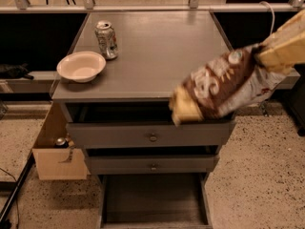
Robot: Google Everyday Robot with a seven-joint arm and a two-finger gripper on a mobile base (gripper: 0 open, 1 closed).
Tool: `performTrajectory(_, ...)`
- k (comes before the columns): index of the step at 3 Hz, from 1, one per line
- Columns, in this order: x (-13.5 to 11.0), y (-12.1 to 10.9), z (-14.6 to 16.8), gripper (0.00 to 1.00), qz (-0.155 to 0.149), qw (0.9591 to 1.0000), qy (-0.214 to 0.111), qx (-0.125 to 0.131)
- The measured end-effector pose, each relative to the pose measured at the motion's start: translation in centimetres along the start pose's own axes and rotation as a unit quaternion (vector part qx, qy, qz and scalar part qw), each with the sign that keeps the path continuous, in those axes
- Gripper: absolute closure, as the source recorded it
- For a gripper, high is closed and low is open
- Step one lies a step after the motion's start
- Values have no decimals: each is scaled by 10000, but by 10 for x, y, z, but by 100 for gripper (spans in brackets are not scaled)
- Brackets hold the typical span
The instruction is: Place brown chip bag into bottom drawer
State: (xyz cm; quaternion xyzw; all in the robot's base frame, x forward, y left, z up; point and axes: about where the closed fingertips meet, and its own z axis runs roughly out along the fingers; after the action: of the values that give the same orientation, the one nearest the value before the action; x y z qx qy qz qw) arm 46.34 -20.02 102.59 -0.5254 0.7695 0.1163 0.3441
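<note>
The brown chip bag (224, 87) hangs tilted in the air in front of the cabinet's right front corner, its yellow crimped end pointing down-left. My gripper (279, 54) enters from the right edge and is shut on the bag's upper right end. The bottom drawer (153, 199) is pulled open below the cabinet, a wide grey tray, with nothing seen in it.
A silver soda can (106, 39) and a white bowl (81, 66) stand on the left of the grey cabinet top (157, 46). Two upper drawers with round knobs (153, 138) sit partly open. A cardboard box (58, 149) stands on the floor at the left.
</note>
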Motion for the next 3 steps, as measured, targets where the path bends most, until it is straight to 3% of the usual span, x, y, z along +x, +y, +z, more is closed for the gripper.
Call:
performTrajectory(1, 29, 58, 7, 100, 145, 9989, 7, -441)
performTrajectory(2, 54, 101, 17, 100, 310, 9962, 83, -804)
performTrajectory(3, 51, 95, 28, 100, 324, 9962, 119, -801)
